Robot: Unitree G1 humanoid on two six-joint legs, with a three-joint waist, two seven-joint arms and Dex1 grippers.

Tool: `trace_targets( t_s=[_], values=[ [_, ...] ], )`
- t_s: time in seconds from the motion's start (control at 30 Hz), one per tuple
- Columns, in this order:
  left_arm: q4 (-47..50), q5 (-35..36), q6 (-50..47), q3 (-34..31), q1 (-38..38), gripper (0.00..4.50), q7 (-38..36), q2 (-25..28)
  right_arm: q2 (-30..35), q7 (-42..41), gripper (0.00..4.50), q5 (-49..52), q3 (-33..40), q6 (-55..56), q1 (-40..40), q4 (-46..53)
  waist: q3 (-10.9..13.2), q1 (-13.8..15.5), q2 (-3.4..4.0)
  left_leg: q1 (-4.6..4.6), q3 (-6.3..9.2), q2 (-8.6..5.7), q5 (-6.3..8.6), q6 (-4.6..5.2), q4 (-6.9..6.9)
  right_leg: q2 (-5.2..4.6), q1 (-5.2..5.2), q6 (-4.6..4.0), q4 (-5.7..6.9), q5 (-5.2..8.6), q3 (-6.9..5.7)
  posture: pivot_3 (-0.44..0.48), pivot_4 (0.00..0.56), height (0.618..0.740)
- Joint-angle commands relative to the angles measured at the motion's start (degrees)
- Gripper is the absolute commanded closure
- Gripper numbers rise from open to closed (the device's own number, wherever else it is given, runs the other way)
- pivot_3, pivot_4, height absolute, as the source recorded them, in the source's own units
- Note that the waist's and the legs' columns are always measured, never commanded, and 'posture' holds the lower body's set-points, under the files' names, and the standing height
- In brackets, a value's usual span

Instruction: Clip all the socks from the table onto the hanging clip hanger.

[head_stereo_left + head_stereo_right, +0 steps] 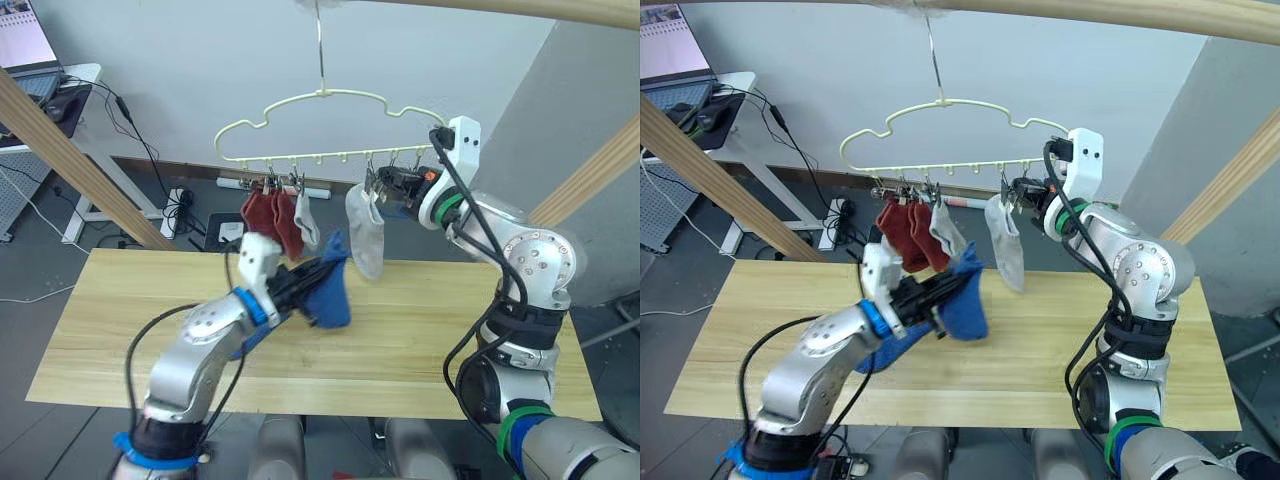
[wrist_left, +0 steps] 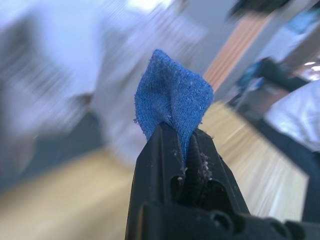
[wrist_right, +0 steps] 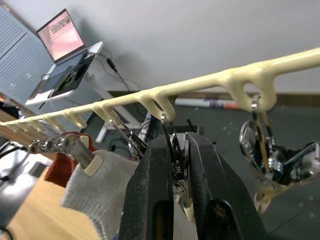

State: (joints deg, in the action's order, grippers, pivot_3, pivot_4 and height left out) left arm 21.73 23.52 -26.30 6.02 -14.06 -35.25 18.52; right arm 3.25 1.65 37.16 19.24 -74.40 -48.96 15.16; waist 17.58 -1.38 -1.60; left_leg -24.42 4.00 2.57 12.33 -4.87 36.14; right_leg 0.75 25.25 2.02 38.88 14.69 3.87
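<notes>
The left end effector (image 1: 322,268) is clenching a blue sock (image 1: 331,288), holding it up above the counter (image 1: 420,340); in the left wrist view a fold of that sock (image 2: 172,97) is poking out past the closed fingers. The right end effector (image 3: 178,165) is pinching one of the metal clips (image 3: 170,145) under the pale yellow clip hanger (image 1: 330,125). Just beside it a light grey sock (image 1: 367,232) is hanging from a clip. Farther along the bar, two rust red socks (image 1: 272,218) and another grey sock (image 1: 305,218) are hanging clipped, just above the left end effector.
</notes>
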Motion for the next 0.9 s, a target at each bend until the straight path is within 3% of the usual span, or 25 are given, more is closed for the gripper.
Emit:
trace_targets(
  t_s=[0.03, 0.23, 0.5, 0.7, 0.9],
  values=[
    [3.3, -0.9, -1.9, 5.1, -5.2, 4.49, 4.0, -5.0, 0.4, 1.8, 4.36, 0.6, 1.5, -3.9, -1.6, 1.1, 0.0, -0.1, 0.0, -0.02, 0.0, 0.0, 0.0, 0.0, -0.02, 0.0, 0.02, 0.0, -0.01, 0.0, -0.01, 0.011, 0.301, 0.74],
    [1.4, -2.8, -3.8, 10.9, -6.7, 4.49, 9.3, -12.8, -2.0, 3.4, 4.36, 0.2, 2.1, -4.6, -2.5, 2.0, 0.0, -0.5, 0.0, -0.03, 0.01, 0.03, 0.02, 0.03, -0.08, 0.03, 0.05, -0.17, -0.01, -0.1, -0.02, 0.011, 0.301, 0.74],
    [-8.7, -9.9, 3.7, 10.9, -7.9, 4.49, 14.4, -16.3, -3.5, 4.4, 4.36, 0.5, 2.8, -5.7, -2.4, 3.3, 0.0, -0.4, 0.0, -0.04, 0.01, 0.01, 0.01, 0.03, -0.04, 0.03, 0.05, -0.01, 0.0, 0.0, -0.02, 0.002, 0.293, 0.74],
    [-9.0, -12.2, 9.7, 7.4, -6.1, 4.49, 17.7, -16.9, -3.8, 5.2, 4.36, 0.2, 4.3, -5.9, -2.4, 3.4, 0.0, -0.5, 0.01, -0.05, 0.01, 0.03, 0.01, 0.03, -0.07, 0.03, 0.07, -0.07, -0.01, -0.04, -0.03, 0.002, 0.29, 0.74],
    [-5.7, -14.3, 12.5, 8.9, -2.2, 4.49, 16.8, -15.4, -3.4, 6.2, 4.36, -0.7, 5.7, -5.1, -3.5, 2.1, 0.0, -0.4, 0.0, -0.09, 0.01, 0.0, 0.01, 0.03, -0.05, 0.0, 0.06, -0.11, -0.04, -0.07, -0.03, 0.001, 0.288, 0.74]
  ],
)
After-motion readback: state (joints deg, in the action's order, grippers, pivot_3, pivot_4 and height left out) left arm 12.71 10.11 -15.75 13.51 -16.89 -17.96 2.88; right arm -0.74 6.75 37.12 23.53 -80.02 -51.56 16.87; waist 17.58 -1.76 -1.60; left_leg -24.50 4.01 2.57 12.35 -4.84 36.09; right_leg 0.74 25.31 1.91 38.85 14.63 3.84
